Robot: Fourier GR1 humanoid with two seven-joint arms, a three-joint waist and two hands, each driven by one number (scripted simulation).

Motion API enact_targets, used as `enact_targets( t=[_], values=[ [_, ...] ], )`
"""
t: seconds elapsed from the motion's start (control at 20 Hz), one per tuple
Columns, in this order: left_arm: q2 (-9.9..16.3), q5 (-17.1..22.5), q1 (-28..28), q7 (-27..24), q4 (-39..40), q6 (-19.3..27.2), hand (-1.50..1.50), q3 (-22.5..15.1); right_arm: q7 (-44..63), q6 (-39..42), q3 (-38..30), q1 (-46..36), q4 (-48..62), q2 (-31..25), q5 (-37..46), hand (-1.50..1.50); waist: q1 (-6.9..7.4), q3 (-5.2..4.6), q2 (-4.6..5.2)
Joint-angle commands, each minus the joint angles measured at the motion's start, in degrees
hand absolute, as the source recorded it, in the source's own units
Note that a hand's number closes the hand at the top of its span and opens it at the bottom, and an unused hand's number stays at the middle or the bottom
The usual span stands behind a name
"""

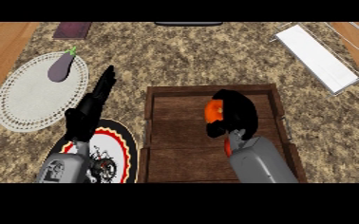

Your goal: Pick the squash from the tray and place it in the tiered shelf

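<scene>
We see a speckled brown granite counter [210, 57] running under everything, with pale wood showing at its far corners. Largest upon it is the wooden tray [175, 118], a dark plank rectangle with raised walls; its left half lies bare, so there is open room there. Beyond the tray's far right corner sits the tiered shelf [316, 57], a white flat panel in a thin wire frame, set on a slant, with bare counter between the two. Left of the tray lies a round cream lace mat [32, 97], and on it a purple eggplant [61, 68] with a green stem. At the tray's near left corner is a round plate [116, 142] with red, black and white rings. Our left hand [89, 109] rises over that plate, fingers straight and together, holding nothing. Inside the tray, toward its right wall, our right hand [235, 111] is curled round the orange squash [213, 111], which shows only as a patch between the black fingers.
</scene>
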Motion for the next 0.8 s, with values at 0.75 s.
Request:
enact_targets(
  t=[0.75],
  values=[
    [-2.1,-2.1,-3.3,-0.2,0.3,-1.0,0.00,-2.6,20.7,-17.3,-26.2,-24.3,24.0,-2.2,13.1,1.50,5.64,-0.01,2.27]
  ],
)
